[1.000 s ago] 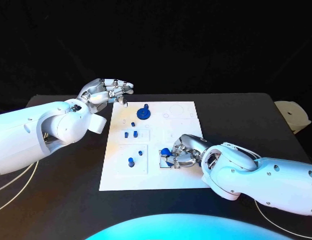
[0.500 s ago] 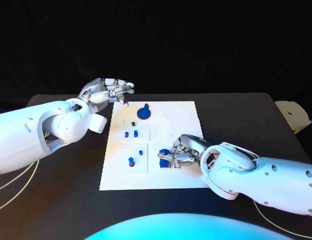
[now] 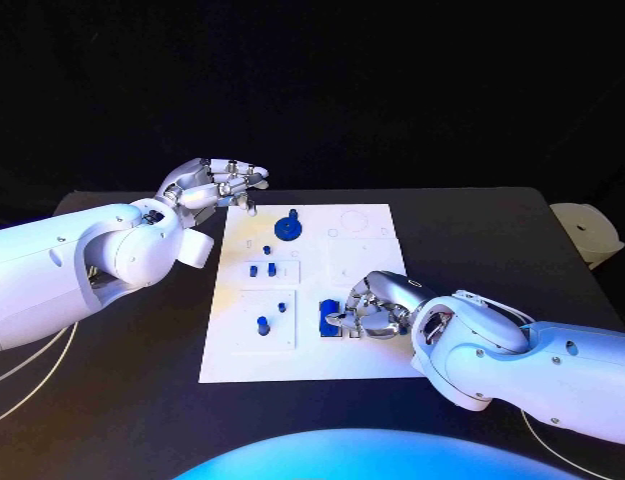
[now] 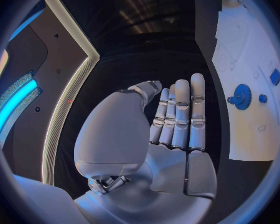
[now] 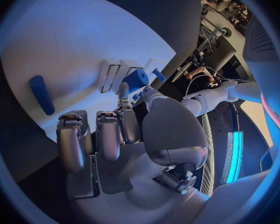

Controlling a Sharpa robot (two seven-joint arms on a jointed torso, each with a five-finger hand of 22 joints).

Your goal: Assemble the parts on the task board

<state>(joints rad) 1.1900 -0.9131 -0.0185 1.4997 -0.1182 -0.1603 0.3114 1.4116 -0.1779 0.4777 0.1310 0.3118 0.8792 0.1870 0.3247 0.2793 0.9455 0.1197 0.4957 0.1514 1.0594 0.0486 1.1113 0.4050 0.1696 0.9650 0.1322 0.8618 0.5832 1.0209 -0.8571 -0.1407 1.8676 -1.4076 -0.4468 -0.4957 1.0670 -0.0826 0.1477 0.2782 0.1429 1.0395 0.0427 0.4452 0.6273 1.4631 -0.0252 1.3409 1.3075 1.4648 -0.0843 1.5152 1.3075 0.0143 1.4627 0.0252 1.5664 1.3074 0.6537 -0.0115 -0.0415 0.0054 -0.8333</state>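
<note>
On the task board (image 3: 355,300), your right hand (image 3: 376,307) has fingers curled beside a blue part (image 3: 328,318); grasp unclear. Left hand (image 3: 214,182) hovers empty, fingers together.

No text, label, number or sign can be read anywhere in these views.

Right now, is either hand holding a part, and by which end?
Left hand holds nothing. Right hand is at a blue part on the task board; a grip cannot be told.
</note>
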